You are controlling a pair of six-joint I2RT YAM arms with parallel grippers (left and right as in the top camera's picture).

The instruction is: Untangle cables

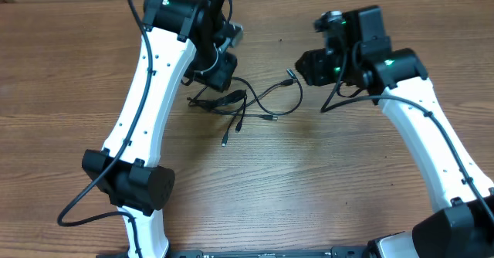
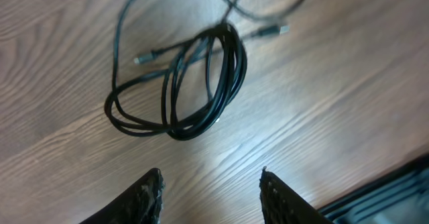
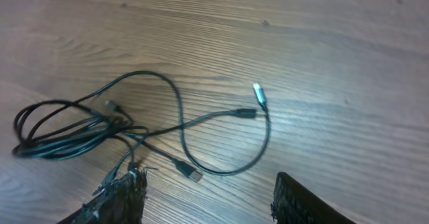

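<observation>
The cables (image 1: 224,101) lay on the wooden table (image 1: 324,188) between the two arms, nearer the left one. The left end effector (image 2: 211,190) hung above them with its jaws apart and nothing between them. The right end effector (image 3: 211,197) was likewise spread and empty, and the strands lay well below its fingers (image 3: 127,194).

The likeliest trouble was a grab on the coil (image 2: 234,70). It would probably catch several turns at once, so the whole bundle would drag instead of one cord coming free. Pulling a loose end could also tighten the crossing where strands passed through the coil.

The cords were thin, black, glossy and limp, lying flat on smooth wood grain, so they could slip from under closing fingertips. Most were wound into a tight oval of several turns. The rest swept out in wide curves and ended in small silver plugs (image 3: 259,95).
</observation>
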